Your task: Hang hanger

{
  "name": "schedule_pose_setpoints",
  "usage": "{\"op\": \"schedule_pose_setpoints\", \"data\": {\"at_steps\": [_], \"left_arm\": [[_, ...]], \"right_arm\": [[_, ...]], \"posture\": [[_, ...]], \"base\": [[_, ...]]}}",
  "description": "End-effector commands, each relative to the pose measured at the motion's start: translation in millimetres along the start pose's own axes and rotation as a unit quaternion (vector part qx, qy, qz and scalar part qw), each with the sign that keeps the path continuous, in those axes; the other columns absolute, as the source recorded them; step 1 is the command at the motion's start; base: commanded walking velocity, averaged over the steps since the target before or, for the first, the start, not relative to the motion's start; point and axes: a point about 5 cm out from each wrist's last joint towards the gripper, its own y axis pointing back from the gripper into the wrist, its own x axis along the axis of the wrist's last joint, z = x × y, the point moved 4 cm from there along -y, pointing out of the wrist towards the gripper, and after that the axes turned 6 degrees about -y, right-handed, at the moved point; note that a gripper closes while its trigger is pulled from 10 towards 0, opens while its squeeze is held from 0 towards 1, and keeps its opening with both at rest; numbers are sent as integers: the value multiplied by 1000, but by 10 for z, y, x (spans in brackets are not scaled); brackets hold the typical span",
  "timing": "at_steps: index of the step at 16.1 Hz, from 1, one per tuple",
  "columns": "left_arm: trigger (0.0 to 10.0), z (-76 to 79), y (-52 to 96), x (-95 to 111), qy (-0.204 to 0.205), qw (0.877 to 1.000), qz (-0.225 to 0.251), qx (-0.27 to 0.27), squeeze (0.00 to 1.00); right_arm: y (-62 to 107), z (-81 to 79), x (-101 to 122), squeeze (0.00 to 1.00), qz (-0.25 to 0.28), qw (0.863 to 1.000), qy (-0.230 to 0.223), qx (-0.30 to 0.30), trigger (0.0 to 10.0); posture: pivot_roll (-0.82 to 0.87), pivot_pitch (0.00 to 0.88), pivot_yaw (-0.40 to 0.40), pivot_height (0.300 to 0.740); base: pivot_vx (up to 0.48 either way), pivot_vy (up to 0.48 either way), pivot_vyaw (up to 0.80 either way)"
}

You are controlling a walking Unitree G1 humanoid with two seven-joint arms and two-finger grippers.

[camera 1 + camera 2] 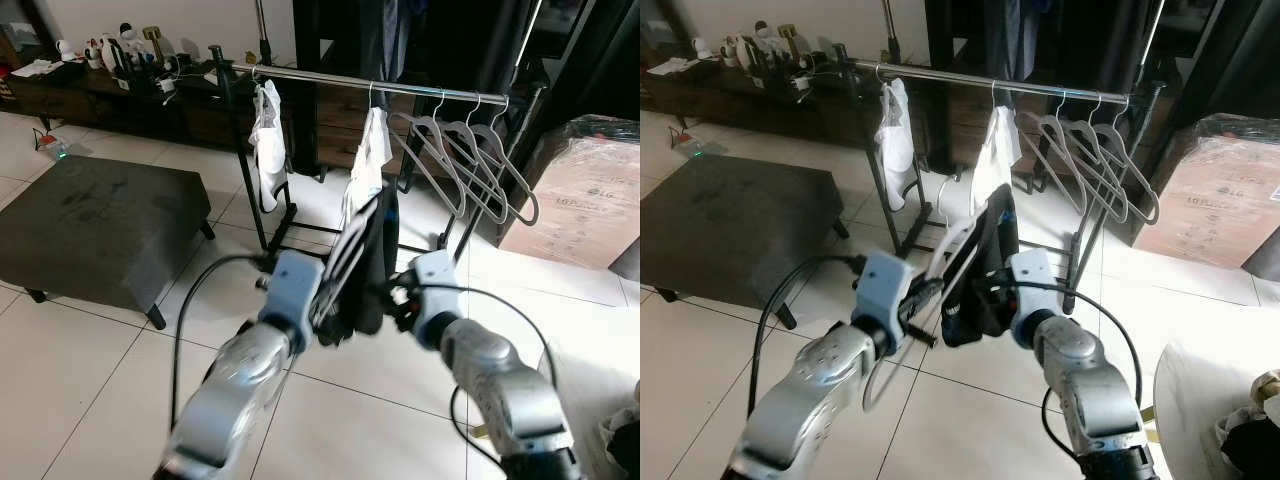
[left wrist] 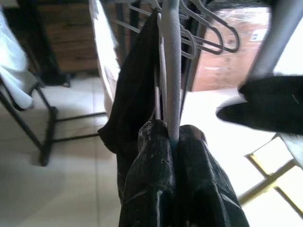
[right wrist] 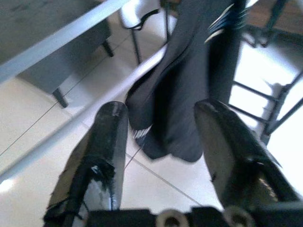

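Nearest to the camera, the two silver arms are reaching forward over the white tiled floor [image 1: 90, 400], with black cables looping beside them. The left gripper [image 2: 171, 142] is clenching a grey hanger [image 2: 171, 71]: in the left wrist view its two black fingers [image 2: 147, 184] are pressing together around the hanger's thin grey bar. A dark garment [image 1: 368, 275] with white stripes is draping from this hanger and is hanging down between the two arms. The right gripper [image 3: 163, 142] is standing released, its two fingers [image 3: 102, 151] well apart, with the dark garment just in front of them; whether they are touching the cloth I cannot tell. The hanger with its garment is being held in the air in front of the clothes rack [image 1: 400, 88], below the level of the rail and not yet on it.

A little farther to the robot's left, a dark grey ottoman [image 1: 95, 225] is standing on the floor. Behind the held garment the black rack is carrying a silver horizontal rail. On it, two white garments [image 1: 268, 140] are hanging, one near the left post and one near the middle, and three empty grey hangers [image 1: 470, 160] are hanging close together toward the right end. To the right of the rack a brown cardboard box [image 1: 585, 205] is sitting on the floor. Farthest away, a low dark cabinet [image 1: 90, 95] along the wall is carrying small objects.
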Motion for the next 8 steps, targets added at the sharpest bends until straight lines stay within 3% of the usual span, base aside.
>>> {"op": "schedule_pose_setpoints", "data": {"at_steps": [1,2,5,6,7,8], "left_arm": [[10000,-3,75,295,0,997,70,-16,0],[10000,-23,162,296,17,996,81,-43,0],[10000,-45,290,247,11,993,79,-87,0],[10000,-30,349,199,2,991,72,-112,0],[10000,-9,392,161,1,989,65,-132,0],[10000,38,439,122,1,986,56,-158,0]], "right_arm": [[-12,76,23,1000,5,1000,-1,-19,10000],[-17,205,65,1000,12,999,-3,-49,10000],[-12,375,175,1000,33,997,13,-72,10000],[-4,505,235,1000,44,994,25,-92,10000],[7,616,279,671,51,992,35,-109,10000],[22,724,325,169,58,990,47,-121,10000]], "posture": [[-31,124,2,740],[-29,126,0,740],[-26,129,-3,740],[-28,130,-6,740],[-28,130,-6,740],[-30,130,-8,740]], "base": [[0,0,0],[0,0,0],[0,0,0],[0,0,0],[0,0,0],[0,0,0]]}}
